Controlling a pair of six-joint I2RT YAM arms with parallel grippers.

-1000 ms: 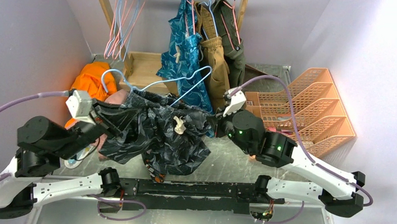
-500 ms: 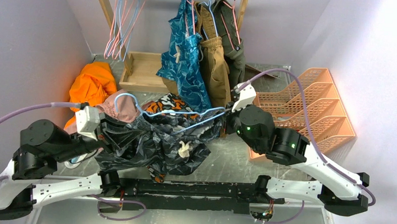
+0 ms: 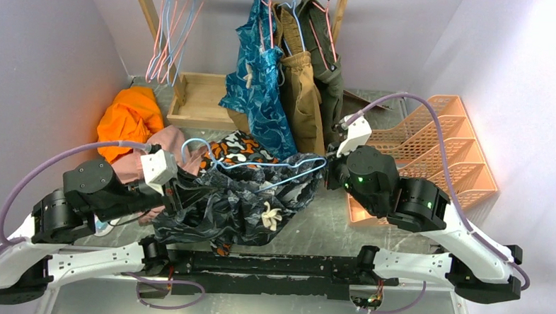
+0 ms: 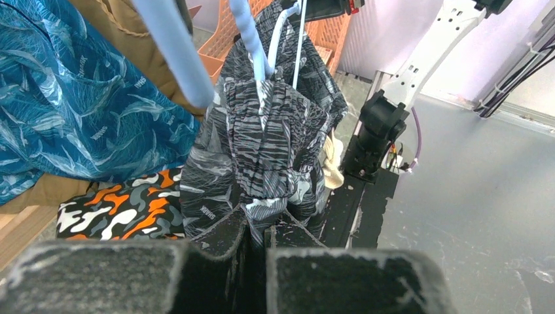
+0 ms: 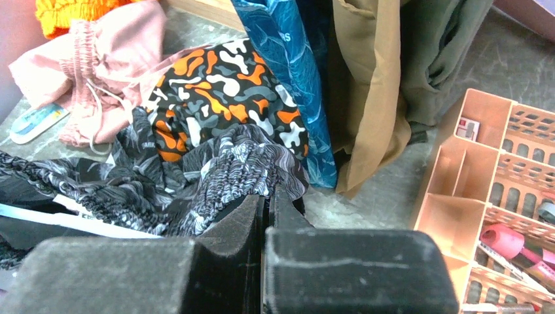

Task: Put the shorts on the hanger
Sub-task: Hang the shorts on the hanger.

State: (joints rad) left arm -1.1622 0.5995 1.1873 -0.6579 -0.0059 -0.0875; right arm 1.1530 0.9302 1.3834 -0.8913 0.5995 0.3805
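The shorts (image 3: 238, 201) hang bunched between both arms, low over the counter (image 3: 325, 226). The light-blue wire hanger (image 4: 173, 52) runs along the waistband, apparently threaded in but not yet seated evenly. The left gripper (image 4: 258, 232) and right gripper (image 5: 267, 204) each pinch waistband fabric, jaws pressed together. Likely left: squaring up, then release. Lilac walls (image 3: 46, 62) enclose the scuffed metal counter — loose garments, a peach organiser (image 3: 438, 150).

At the bottom centre of the frame, the left gripper (image 4: 256, 232) has its jaws pressed together on a fold of the shorts (image 4: 275, 144), which hang bunched from the hanger (image 4: 252, 46) at top centre. A cream drawstring (image 4: 334, 160) shows at their right edge. Teal-blue shorts (image 4: 78, 98) fill the upper left, a black-orange-white garment (image 4: 111, 209) lies at lower left, and the grey counter (image 4: 471, 196) spreads to the right.
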